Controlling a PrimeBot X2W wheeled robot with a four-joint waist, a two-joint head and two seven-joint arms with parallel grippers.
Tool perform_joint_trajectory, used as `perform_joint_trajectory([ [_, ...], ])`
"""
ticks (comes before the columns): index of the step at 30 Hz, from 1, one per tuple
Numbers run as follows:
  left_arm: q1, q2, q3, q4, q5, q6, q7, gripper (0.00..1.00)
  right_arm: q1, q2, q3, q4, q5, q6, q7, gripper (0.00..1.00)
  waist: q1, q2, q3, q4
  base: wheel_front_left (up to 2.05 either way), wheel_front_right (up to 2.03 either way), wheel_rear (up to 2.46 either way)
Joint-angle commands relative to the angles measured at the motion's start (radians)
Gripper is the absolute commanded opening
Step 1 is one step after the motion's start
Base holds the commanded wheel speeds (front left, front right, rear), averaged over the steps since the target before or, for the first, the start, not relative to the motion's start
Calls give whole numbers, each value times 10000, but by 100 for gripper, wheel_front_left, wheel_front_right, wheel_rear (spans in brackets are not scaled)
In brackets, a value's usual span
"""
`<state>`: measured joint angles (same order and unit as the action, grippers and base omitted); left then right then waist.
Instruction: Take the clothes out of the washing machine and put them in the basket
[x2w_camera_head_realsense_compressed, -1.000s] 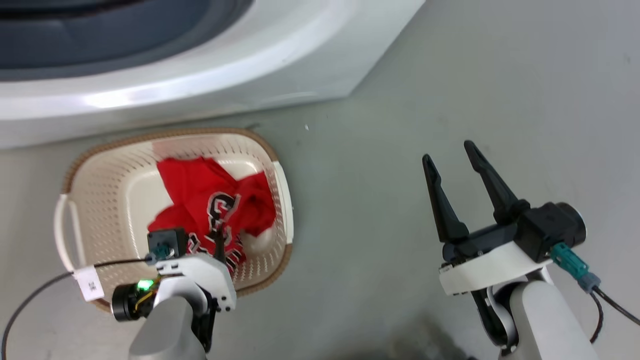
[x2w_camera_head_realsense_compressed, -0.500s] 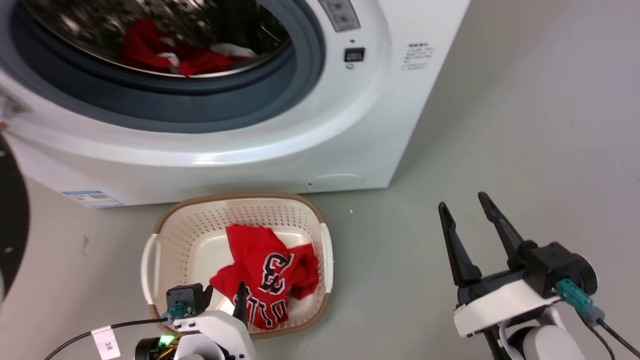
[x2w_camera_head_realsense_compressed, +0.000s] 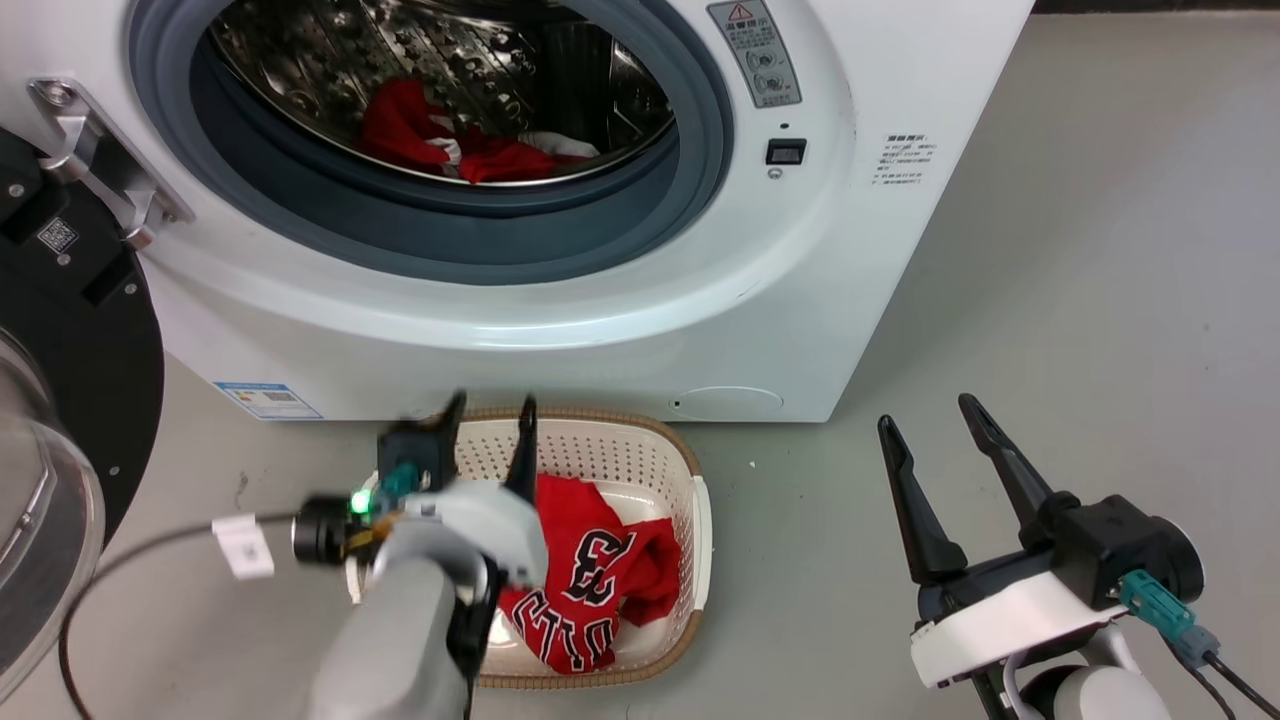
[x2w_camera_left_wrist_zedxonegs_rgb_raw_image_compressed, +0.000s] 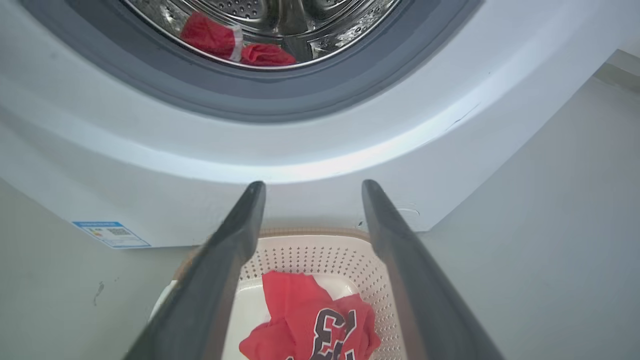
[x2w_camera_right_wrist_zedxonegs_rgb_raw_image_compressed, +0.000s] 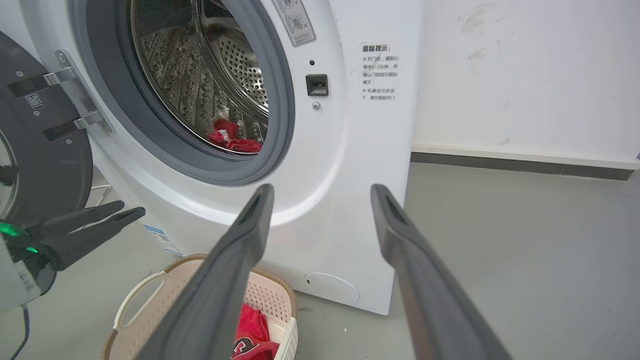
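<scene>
Hazards for the next reach into the drum (x2w_camera_head_realsense_compressed: 300, 55), as I judge them from the console. Left gripper (x2w_camera_head_realsense_compressed: 491, 403): fingers spread with nothing between them, poised above the far end of the basket (x2w_camera_head_realsense_compressed: 620, 445) and close to the white front of the washing machine (x2w_camera_head_realsense_compressed: 850, 250). Right gripper (x2w_camera_head_realsense_compressed: 925, 412): likewise spread and empty, over bare floor (x2w_camera_head_realsense_compressed: 1050, 300) well to the right of the basket. One red garment (x2w_camera_head_realsense_compressed: 600, 580) marked 33 lies in the basket. More red clothes (x2w_camera_head_realsense_compressed: 440, 140) lie low in the drum, behind the grey seal (x2w_camera_head_realsense_compressed: 450, 250). I cannot tell whether that heap is one garment or two, since glare off the steel confuses its outline.

(a) Collision: rising from so near the machine, the left fingers could strike the white front or scrape the seal lip.
(b) Partial grasp: soft fabric bunched in the drum's trough invites a pinch on one fold only. The rest may drag over the seal and slip free onto the floor beside the basket.
(c) Snag: the left arm's tagged cable (x2w_camera_head_realsense_compressed: 243, 547) hangs toward the open door (x2w_camera_head_realsense_compressed: 70, 330) and could catch on its hinge bracket (x2w_camera_head_realsense_compressed: 100, 160).
(d) Displacement: the light basket, set close against the machine's base, may be shoved by the left forearm (x2w_camera_head_realsense_compressed: 390, 640).
</scene>
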<state>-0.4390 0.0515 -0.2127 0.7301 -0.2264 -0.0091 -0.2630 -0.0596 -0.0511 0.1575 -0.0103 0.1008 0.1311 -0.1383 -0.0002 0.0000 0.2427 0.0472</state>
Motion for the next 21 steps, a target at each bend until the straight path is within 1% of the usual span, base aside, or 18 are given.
perform_joint_trajectory([
  [1, -569, 59, 20, 44, 179, -60, -26, 100, -6, 17, 28, -136, -14, -7, 18, 100, 2, 0, 142, -12, 0, 0, 0],
  [6, -2155, 216, -52, 594, 593, -155, -26, 100, -84, 16, 82, -386, 5, -7, 42, 100, 2, 0, 534, -47, 0, 0, 0],
  [8, -2864, 259, -73, 963, 687, -109, -26, 100, -127, 16, 134, -433, -22, -7, 80, 100, 2, 0, 739, -63, 0, 0, 0],
  [10, -3562, 379, -83, 1432, 759, -169, -26, 100, -222, 16, 217, -500, -46, -7, 92, 100, 2, 0, 973, -127, 0, 0, 0],
  [11, -3562, 379, -83, 1432, 759, -169, -26, 100, -222, 16, 217, -500, -46, -7, 92, 100, 2, 0, 973, -127, 0, 0, 0],
  [12, -4287, 514, -91, 1954, 828, -200, -3, 100, -290, 16, 291, -565, -69, -7, 106, 100, 2, 0, 1235, -222, 0, 0, 0],
  [13, -4287, 514, -91, 1954, 828, -200, -3, 100, -290, 16, 291, -565, -69, -7, 106, 100, 2, 0, 1235, -222, 0, 0, 0],
  [16, -5366, 729, -88, 2671, 864, -209, 121, 100, -440, 16, 388, -580, -73, -7, 62, 100, 2, 0, 1625, -405, 0, 0, 0],
  [21, -6878, 1338, -214, 3755, 1059, -241, 681, 100, -743, 17, 730, -435, 76, -7, -87, 100, 2, 0, 2261, -864, 0, 0, 0],
])
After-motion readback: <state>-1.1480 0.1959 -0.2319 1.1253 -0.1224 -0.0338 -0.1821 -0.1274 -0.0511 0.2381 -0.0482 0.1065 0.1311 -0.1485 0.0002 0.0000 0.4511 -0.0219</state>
